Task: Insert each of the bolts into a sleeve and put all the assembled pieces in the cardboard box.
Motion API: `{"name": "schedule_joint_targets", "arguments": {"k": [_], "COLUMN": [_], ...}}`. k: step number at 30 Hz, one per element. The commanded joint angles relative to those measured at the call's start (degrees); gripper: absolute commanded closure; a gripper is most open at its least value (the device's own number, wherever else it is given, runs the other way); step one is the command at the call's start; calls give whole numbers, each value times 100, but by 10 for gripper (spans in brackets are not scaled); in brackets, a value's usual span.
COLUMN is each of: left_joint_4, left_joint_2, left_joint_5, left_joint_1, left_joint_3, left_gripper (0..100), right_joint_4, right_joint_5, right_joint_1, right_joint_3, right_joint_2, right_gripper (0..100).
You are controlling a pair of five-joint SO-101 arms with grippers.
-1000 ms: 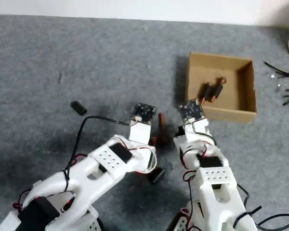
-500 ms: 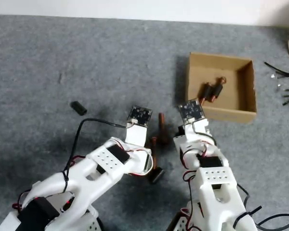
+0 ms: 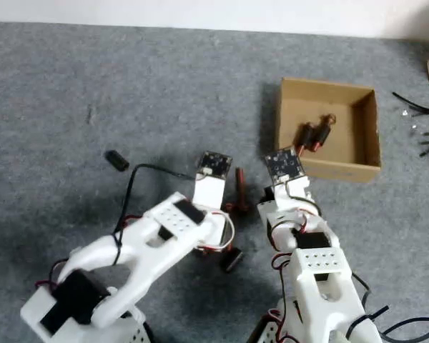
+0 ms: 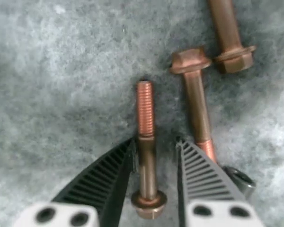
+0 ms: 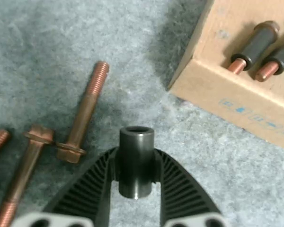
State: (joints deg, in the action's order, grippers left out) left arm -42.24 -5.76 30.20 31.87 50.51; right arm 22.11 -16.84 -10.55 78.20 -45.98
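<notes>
Bolt (image 4: 146,137) lay between the left gripper's (image 4: 155,145) parted fingers, ungrasped; closing off-centre could push it against the neighbouring bolt (image 4: 195,99). Right gripper (image 5: 136,155) clenched a sleeve (image 5: 136,142).

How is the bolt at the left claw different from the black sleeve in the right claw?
The bolt is coppery, thin and threaded; the sleeve is dark, thicker and hollow. The bolt lies loose inside the open left claw; the right claw grips the sleeve tightly. Both sit inside a claw.
</notes>
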Motion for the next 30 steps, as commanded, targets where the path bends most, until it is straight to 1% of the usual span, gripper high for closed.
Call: {"name": "schedule_joint_targets", "arguments": {"k": [1,2,3,4,7,9,10,12,14,16,18,20,21,22,25,26,27,30], "left_joint_4": [-220,-220,-220,-220,-255,-431,-659,-1468,-2207,-2734,-2998,-2998,-2998,-2998,-3033,-3042,-3024,-2822], "left_joint_2": [365,356,356,356,347,347,295,22,-347,-690,-1042,-1323,-1429,-1446,-1288,-1191,-1095,-752], "left_joint_5": [-9,-35,-176,-308,-457,-607,-862,-1714,-2980,-4141,-4888,-5873,-6558,-7420,-10092,-10699,-10927,-10655], "left_joint_1": [-145,-145,-145,-145,-207,-347,-453,-760,-1103,-1429,-1684,-2035,-2193,-2316,-2387,-2404,-2413,-2448], "left_joint_3": [-330,-330,-330,-321,-330,-444,-558,-857,-1112,-1279,-1332,-1288,-1288,-1270,-1218,-1191,-1121,-1086], "left_gripper": [909,966,1000,982,995,995,995,995,996,996,996,996,996,996,996,996,996,996], "right_joint_4": [-224,-224,-224,-224,-224,-224,-224,-224,-224,-224,-224,-224,-224,-224,-347,-374,-382,-374], "right_joint_5": [26,26,26,26,26,26,26,26,26,26,26,26,26,26,26,26,26,26], "right_joint_1": [66,66,66,66,66,66,66,66,66,66,66,66,66,66,66,66,66,66], "right_joint_3": [-48,-57,-57,-57,-57,-66,-66,-66,-66,-66,-66,-57,-48,-48,-40,-40,-40,-40], "right_joint_2": [-127,-127,-127,-127,-127,-127,-127,-127,-127,-127,-127,-127,-127,-127,-127,-127,-127,-127], "right_gripper": [994,994,994,994,994,994,994,994,994,994,994,994,994,994,994,994,994,994]}}
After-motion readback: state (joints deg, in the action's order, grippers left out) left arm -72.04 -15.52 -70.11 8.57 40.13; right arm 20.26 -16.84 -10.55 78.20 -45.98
